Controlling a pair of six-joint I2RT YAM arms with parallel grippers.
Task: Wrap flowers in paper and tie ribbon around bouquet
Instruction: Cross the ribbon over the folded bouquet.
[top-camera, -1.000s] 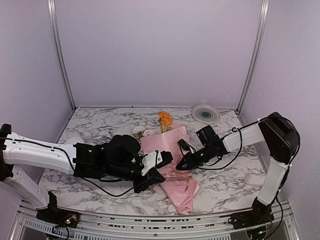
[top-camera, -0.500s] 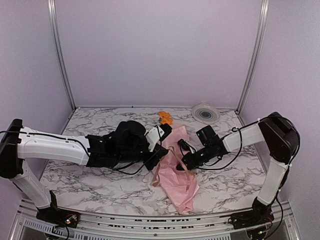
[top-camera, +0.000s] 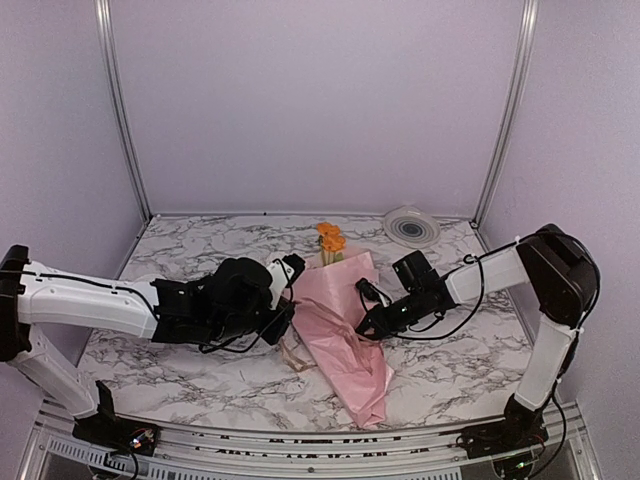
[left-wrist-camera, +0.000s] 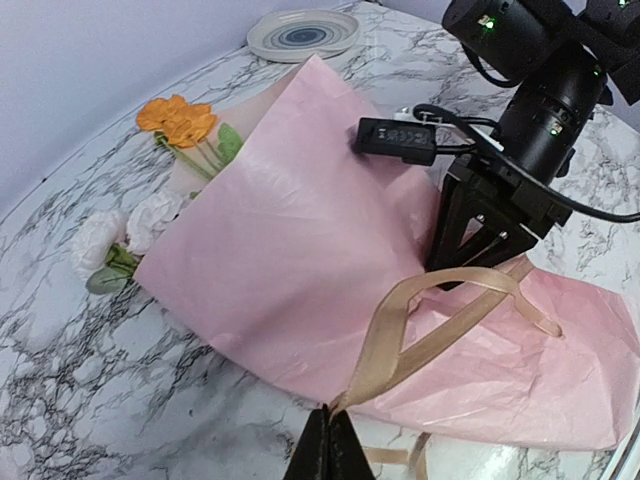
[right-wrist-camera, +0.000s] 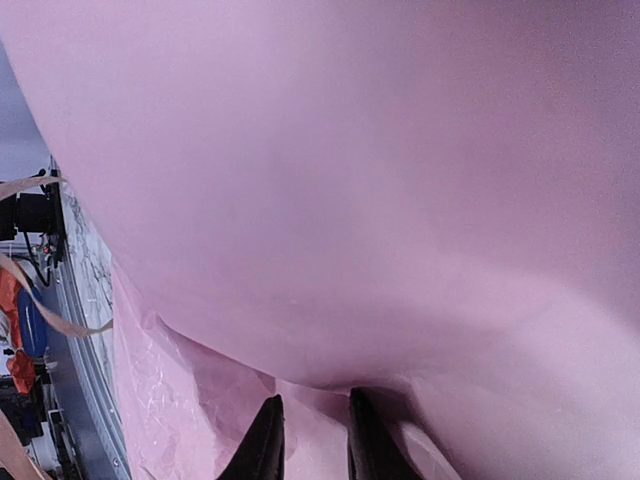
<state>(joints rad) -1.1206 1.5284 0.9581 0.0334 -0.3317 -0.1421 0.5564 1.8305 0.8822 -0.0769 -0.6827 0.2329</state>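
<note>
The left gripper (left-wrist-camera: 330, 452), jaws pressed together on the tan ribbon (left-wrist-camera: 385, 335), sits just off the left side of the bouquet (left-wrist-camera: 290, 230). A second ago it was over the cone's near half. It then swung far toward the flowers (left-wrist-camera: 180, 118) and has now drawn back leftward. That pull lifts the ribbon in a loop across the pink paper (left-wrist-camera: 520, 350), so the tying looks under way, though no knot shows yet.

The loop's far end reaches the right gripper (left-wrist-camera: 462, 268), planted on the cone's right side. Its jaws stand narrowly apart, and whether they pinch paper or ribbon cannot be told. The bouquet lies on the marble table (top-camera: 180, 250) between the two arms, with the blooms at its far end.
</note>
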